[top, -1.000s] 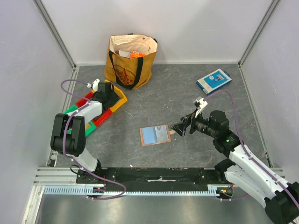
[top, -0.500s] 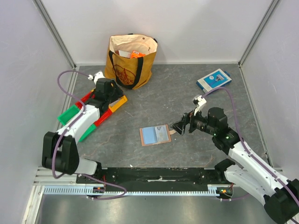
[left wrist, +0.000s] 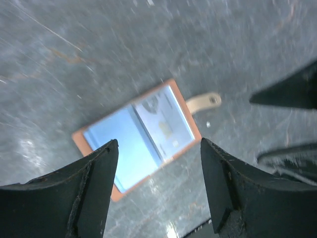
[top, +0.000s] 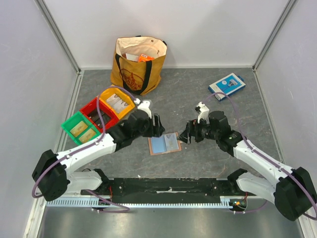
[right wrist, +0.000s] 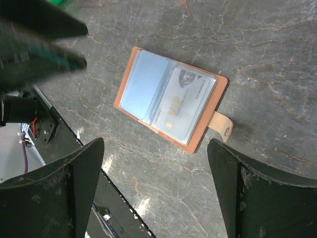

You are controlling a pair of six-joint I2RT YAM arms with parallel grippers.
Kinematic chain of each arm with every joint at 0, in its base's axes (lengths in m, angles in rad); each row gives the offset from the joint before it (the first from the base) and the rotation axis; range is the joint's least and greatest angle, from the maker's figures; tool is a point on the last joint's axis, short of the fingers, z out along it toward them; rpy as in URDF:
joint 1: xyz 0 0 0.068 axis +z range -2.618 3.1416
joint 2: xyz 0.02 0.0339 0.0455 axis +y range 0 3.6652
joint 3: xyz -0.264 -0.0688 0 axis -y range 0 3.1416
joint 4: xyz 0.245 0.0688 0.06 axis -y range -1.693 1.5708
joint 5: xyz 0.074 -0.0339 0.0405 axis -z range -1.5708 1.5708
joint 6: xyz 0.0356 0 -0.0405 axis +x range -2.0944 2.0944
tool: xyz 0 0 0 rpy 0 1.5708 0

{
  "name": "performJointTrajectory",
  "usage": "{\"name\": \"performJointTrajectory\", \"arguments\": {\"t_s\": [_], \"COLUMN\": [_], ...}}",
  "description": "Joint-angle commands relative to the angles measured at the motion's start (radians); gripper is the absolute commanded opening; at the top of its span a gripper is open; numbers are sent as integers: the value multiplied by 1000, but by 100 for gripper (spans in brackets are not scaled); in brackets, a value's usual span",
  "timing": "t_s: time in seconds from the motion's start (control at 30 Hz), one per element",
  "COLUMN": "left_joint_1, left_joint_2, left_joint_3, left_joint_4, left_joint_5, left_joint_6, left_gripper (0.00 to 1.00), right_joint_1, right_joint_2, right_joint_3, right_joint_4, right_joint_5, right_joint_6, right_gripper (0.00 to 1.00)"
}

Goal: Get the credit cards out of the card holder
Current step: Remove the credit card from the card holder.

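The card holder [top: 164, 144] lies open and flat on the grey table, with a tan rim, pale blue lining and its snap tab [right wrist: 221, 128] pointing right. It also shows in the left wrist view [left wrist: 136, 144] and the right wrist view [right wrist: 148, 82]. A pale credit card [right wrist: 185, 106] sits under the clear sleeve of its right half. My left gripper [top: 157, 126] is open and empty, just above the holder's upper left edge. My right gripper [top: 185, 135] is open and empty, just right of the tab. Neither touches the holder.
Green, red and yellow bins [top: 96, 116] holding printed sheets stand at the left. A tan tote bag [top: 138, 64] stands at the back. A blue-and-white flat box [top: 227, 85] lies at the back right. A metal rail [top: 163, 186] runs along the near edge.
My left arm has swung right from over the bins to the card holder, uncovering the bins. My right gripper has moved down towards the tab. The holder has not moved.
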State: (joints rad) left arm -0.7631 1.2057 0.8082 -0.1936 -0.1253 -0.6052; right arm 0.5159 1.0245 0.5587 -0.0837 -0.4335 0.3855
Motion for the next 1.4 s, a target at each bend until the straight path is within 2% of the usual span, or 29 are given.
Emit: {"name": "performJointTrajectory", "arguments": {"t_s": [0.0,0.3,0.7,0.97,1.07,1.2,1.37], "left_joint_1": [-100,-119,-117,-119,-119,-119,-117], "left_joint_2": [-15,63,123,153,178,189,184], "left_joint_3": [-47,-142,-207,-230,-222,-216,-224], "left_joint_4": [22,114,103,108,105,102,106], "left_joint_5": [-16,-33,-54,-50,-39,-36,-36], "left_joint_6": [-31,-59,-82,-105,-103,-108,-111], "left_gripper": [72,58,36,32,31,24,23], "right_joint_1": [35,125,161,162,162,164,164], "right_joint_2": [63,262,414,457,477,479,477], "right_joint_3": [58,107,145,142,138,136,145], "right_joint_4": [41,70,55,30,29,27,10], "right_joint_5": [45,189,210,239,217,200,191], "right_joint_6": [45,136,139,128,128,127,122], "right_gripper": [91,79,50,48,44,37,30]}}
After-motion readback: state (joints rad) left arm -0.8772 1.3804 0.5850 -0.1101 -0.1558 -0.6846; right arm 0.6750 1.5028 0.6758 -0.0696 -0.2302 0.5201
